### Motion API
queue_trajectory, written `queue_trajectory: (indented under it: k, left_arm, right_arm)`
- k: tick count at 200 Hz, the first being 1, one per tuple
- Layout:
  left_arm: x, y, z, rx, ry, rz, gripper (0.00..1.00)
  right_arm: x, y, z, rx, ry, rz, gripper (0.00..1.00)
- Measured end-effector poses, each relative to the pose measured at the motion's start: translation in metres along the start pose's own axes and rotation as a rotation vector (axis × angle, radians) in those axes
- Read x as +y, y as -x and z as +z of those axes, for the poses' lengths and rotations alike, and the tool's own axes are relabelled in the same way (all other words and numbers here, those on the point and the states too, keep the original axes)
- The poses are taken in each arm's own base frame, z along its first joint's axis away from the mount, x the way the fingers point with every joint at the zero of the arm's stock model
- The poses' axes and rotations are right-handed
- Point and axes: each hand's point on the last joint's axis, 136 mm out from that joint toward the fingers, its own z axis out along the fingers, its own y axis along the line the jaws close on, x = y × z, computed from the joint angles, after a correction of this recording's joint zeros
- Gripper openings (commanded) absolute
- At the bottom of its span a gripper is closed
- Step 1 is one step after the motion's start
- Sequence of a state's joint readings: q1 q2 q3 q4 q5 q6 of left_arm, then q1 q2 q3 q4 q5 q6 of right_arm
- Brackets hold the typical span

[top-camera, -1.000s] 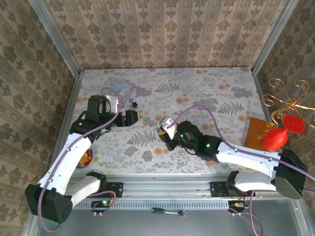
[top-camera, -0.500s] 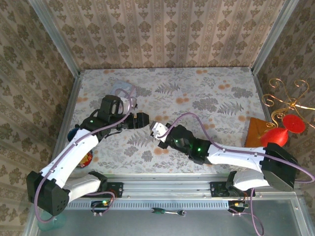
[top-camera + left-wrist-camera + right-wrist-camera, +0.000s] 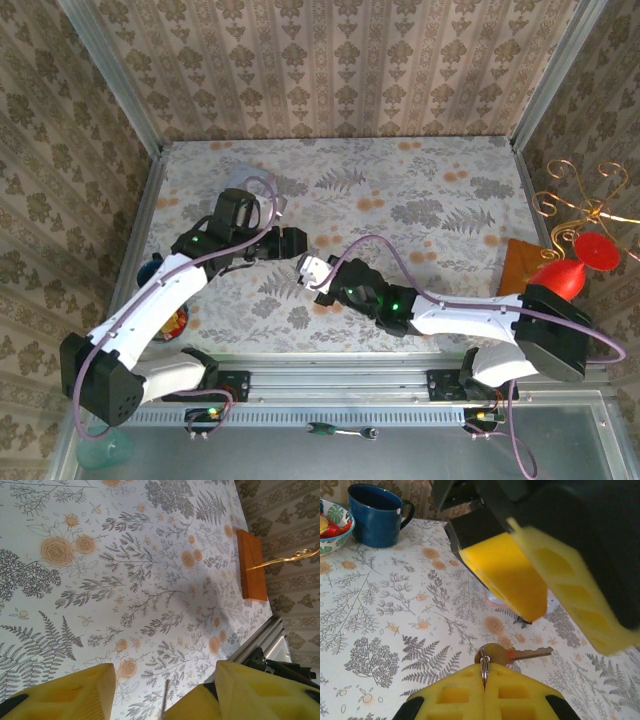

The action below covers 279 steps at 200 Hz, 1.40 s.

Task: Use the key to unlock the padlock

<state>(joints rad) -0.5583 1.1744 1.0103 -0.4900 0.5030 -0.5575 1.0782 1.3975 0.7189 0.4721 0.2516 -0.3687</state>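
Right wrist: right jaws pinch key (image 3: 512, 654), left jaws spread ahead, mug (image 3: 377, 515) beyond.

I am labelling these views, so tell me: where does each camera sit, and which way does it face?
Top: above and behind the bases, looking down at the table; left arm and right arm show.
Left wrist: on its arm, facing the orange board; open left end effector shows.
Right wrist: on its arm, facing the key; right end effector shows.
Shared: top and left wrist see that board.
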Motion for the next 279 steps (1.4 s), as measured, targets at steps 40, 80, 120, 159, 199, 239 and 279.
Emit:
queue_trajectory:
  k: [40, 80, 120, 159, 199, 239, 279]
  left_arm:
    - [0.006, -0.005, 0.005, 0.035, 0.03, 0.004, 0.38]
    - [0.011, -0.012, 0.01, 0.071, 0.056, 0.0, 0.33]
    - [0.014, -0.015, 0.012, 0.09, 0.07, 0.001, 0.18]
    - [0.013, -0.015, 0.012, 0.089, 0.067, 0.001, 0.01]
    - [0.012, -0.008, 0.01, 0.051, 0.073, -0.017, 0.0]
    - [0.019, 0.007, -0.005, -0.126, 0.069, -0.074, 0.0]
    - [0.029, 0.026, -0.03, -0.371, 0.088, -0.064, 0.0]
  right_arm:
    - [0.004, -0.004, 0.006, 0.016, 0.002, -0.009, 0.0]
    - [-0.001, 0.0, 0.006, 0.001, -0.025, -0.003, 0.0]
    - [-0.003, 0.004, 0.005, -0.014, -0.032, 0.001, 0.0]
    - [-0.003, 0.003, 0.006, -0.012, -0.035, 0.002, 0.0]
    - [-0.008, 0.004, 0.006, -0.018, -0.053, 0.047, 0.07]
    - [-0.03, 0.01, 0.006, -0.018, -0.141, 0.17, 0.42]
    - [-0.082, 0.012, -0.011, -0.079, -0.197, 0.552, 0.49]
